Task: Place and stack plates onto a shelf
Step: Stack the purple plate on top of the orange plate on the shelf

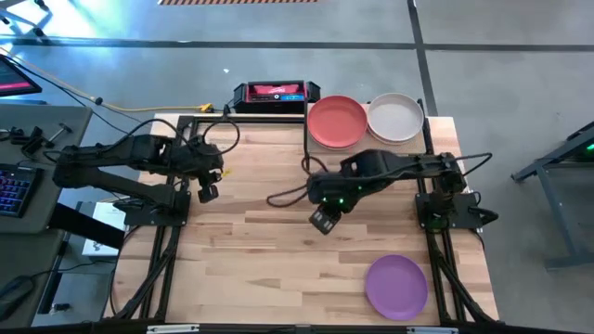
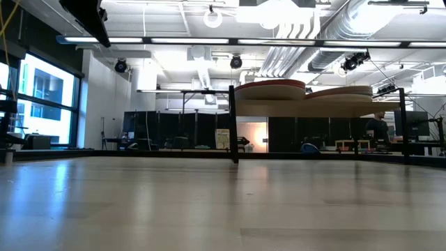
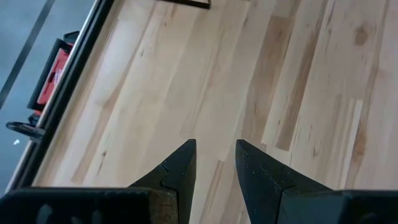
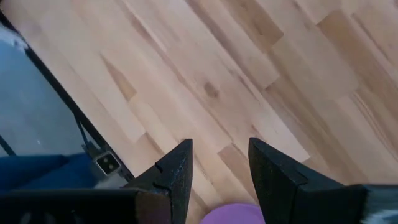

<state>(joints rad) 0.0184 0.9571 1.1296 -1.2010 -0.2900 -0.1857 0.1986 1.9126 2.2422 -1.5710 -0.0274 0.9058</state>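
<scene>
**Purple plate lay toward the near right corner, right arm closer**

From the high view, I had the right gripper [image 1: 322, 221] hanging over the middle of the table [image 1: 251, 260], holding nothing. The purple plate [image 1: 396, 286] lay flat near the table's front right corner, well apart from that gripper and diagonally toward the front edge from it; being round, it offered no long axis to line up on. The shelf [image 1: 367, 144] stood at the far right, with an orange-red plate [image 1: 337, 122] and an off-white plate [image 1: 396, 118] on top, side by side. The left gripper [image 1: 208, 192] waited over the left part of the table, clearly farther from the purple plate, so I judged this pick to be the right arm's. Bare wood lay between jaws and plate.

In the low view, the shelf [image 2: 306, 107] rose on black posts with its stacks showing edge-on; only the left gripper showed, at the top left edge.

The left wrist view had the left jaws a little apart over bare wood.

The right wrist view showed the right jaws apart and empty, the purple plate's [image 4: 233, 213] rim peeking between them.
</scene>
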